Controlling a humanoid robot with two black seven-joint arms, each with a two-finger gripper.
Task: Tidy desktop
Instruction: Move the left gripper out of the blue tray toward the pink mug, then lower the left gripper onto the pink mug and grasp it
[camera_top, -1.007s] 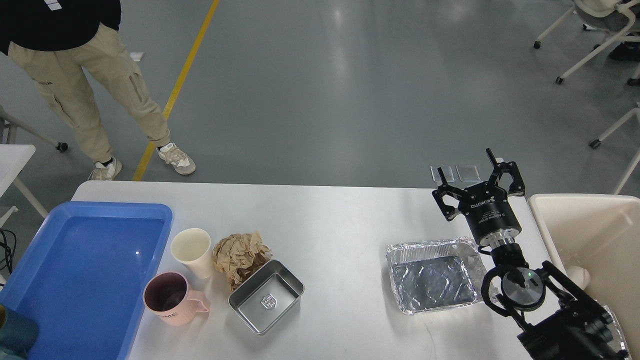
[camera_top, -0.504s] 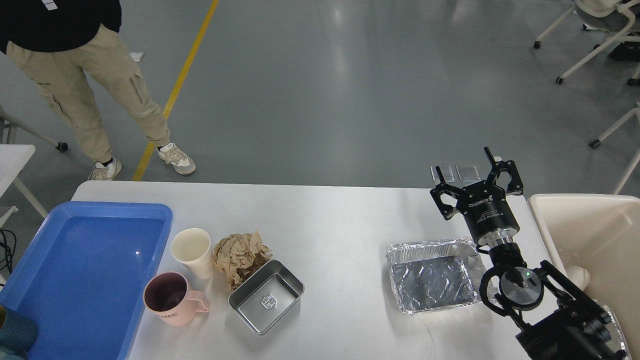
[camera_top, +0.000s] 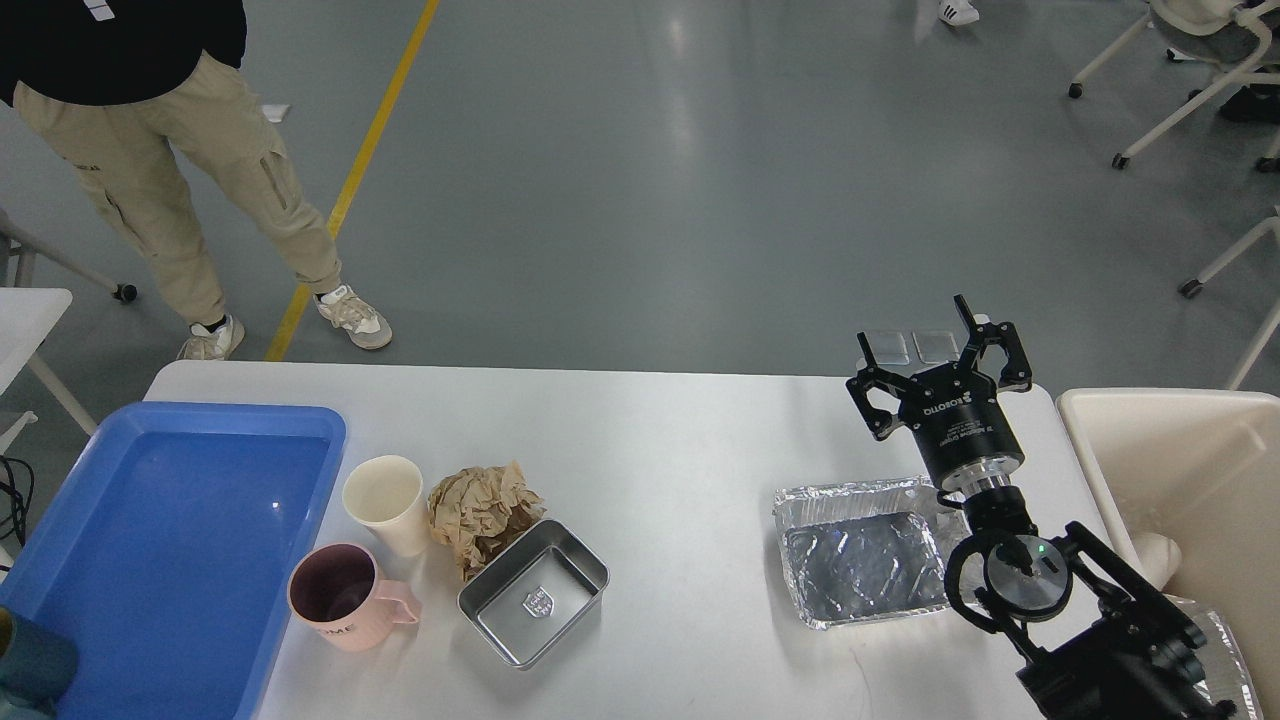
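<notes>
Head view: the desktop (camera_top: 680, 440) fills the lower frame, a wide white slab, rigid and fixed, nothing to grip; the handling concerns what sits on it.

Right gripper (camera_top: 935, 365) hangs above the far right corner, fingers spread apart, empty. Left gripper is out of frame.

Just below the gripper sits the foil tray (camera_top: 865, 550): likely very light, thin and easily crushed, so pinch a rim edge gently. Steel tray (camera_top: 533, 592) looks stiff and slick; grab a side wall. Crumpled brown paper (camera_top: 485, 505) touches its far edge, soft and light, so a grip anywhere should work. Paper cup (camera_top: 383, 503) is light and would deform; take it at the rim. Pink mug (camera_top: 345, 597) is heavier and possibly breakable; go for the handle or wall. Blue tray (camera_top: 250, 420) at left holds a dark teal mug. Beige bin (camera_top: 1090, 440) at right.

Writing: "ROBOTIQ" on the gripper body, upside down. Mug lettering ends in "ME", partly unreadable. Steel tray carries a shield emblem, too small to read.
</notes>
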